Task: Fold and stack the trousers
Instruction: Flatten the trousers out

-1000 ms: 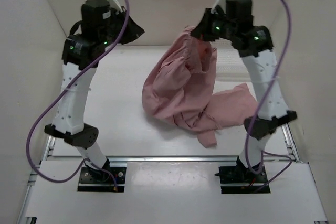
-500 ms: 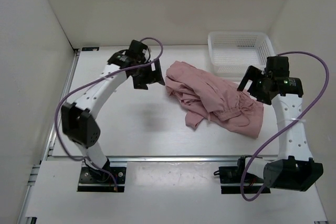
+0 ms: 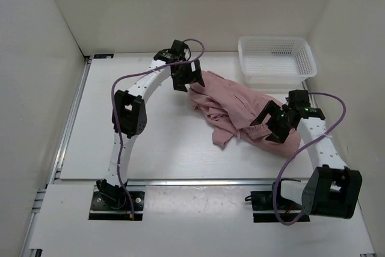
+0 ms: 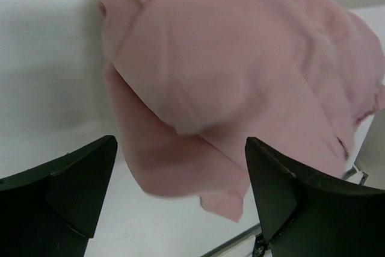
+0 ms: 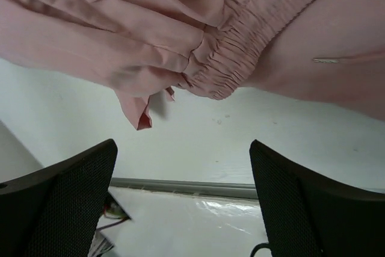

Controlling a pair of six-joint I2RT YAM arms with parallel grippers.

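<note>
- The right gripper [image 3: 274, 126] hangs low over the near-right end of the trousers [image 3: 237, 109], on an arm folded sharply back towards its base. Its jaws are spread wide and hold nothing. A gathered elastic band [image 5: 231, 58] lies just ahead of its fingers.
- Closing on that bunched band would probably take several layers at once, so the heap would lift as a lump rather than open out.
- The trousers lie crumpled on the table [image 3: 156, 142], between the two grippers.
- The left gripper [image 3: 187, 76] sits at the heap's far-left edge on an arm stretched well out. Its jaws are also wide and empty, with cloth ahead of and between its fingers.
- At that reach I judge there is little room to pull, and a thin fold could slip from the pinch.
- Beyond the right gripper stands a white basket [image 3: 275, 41], near the heap. Dragged cloth could snag it.
</note>
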